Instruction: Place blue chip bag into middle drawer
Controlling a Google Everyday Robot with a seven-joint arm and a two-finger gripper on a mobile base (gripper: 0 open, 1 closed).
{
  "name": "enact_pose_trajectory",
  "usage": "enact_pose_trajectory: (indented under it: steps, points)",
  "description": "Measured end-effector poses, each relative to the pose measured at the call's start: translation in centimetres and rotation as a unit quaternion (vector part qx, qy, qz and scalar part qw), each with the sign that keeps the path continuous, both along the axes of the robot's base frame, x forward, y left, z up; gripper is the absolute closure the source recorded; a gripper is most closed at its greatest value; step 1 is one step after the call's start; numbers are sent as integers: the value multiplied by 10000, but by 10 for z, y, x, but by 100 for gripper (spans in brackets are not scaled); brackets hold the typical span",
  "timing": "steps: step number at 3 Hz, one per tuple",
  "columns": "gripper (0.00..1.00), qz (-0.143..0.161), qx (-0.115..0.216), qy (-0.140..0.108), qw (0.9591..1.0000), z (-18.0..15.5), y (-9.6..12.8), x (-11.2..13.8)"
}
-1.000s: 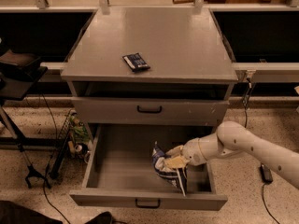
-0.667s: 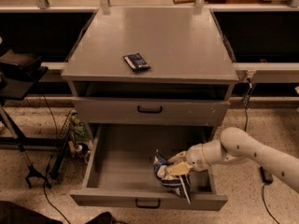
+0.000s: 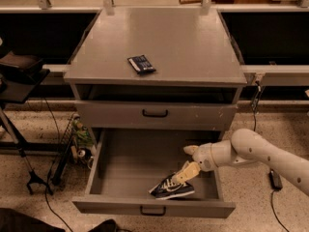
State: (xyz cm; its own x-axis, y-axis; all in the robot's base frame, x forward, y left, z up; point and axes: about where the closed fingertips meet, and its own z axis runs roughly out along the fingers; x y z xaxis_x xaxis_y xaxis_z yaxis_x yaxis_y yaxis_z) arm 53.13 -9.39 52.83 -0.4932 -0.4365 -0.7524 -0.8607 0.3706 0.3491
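Note:
The blue chip bag (image 3: 172,188) lies crinkled on the floor of the open middle drawer (image 3: 120,170), near its front right. My gripper (image 3: 188,161) is inside the drawer just above and right of the bag. It is open, with one pale finger (image 3: 190,150) up and the other finger (image 3: 186,172) down by the bag's top edge. Nothing is held between them. My white arm (image 3: 256,151) reaches in from the right over the drawer's side wall.
A small flat dark-blue packet (image 3: 141,64) lies on the cabinet top. A shallower shut drawer (image 3: 154,114) with a black handle sits above the open one. A black stand (image 3: 19,76) and cables are on the left. A black device (image 3: 275,179) lies on the floor at right.
The gripper held the bag low in the drawer before. Now it has opened, and the bag lies free on the drawer floor, slightly lower and further forward.

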Motion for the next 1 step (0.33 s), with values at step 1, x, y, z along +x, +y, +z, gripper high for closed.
enact_pose_trajectory:
  steps: [1]
  points:
    - [0,-1,-1,-3,10000,0,0,0]
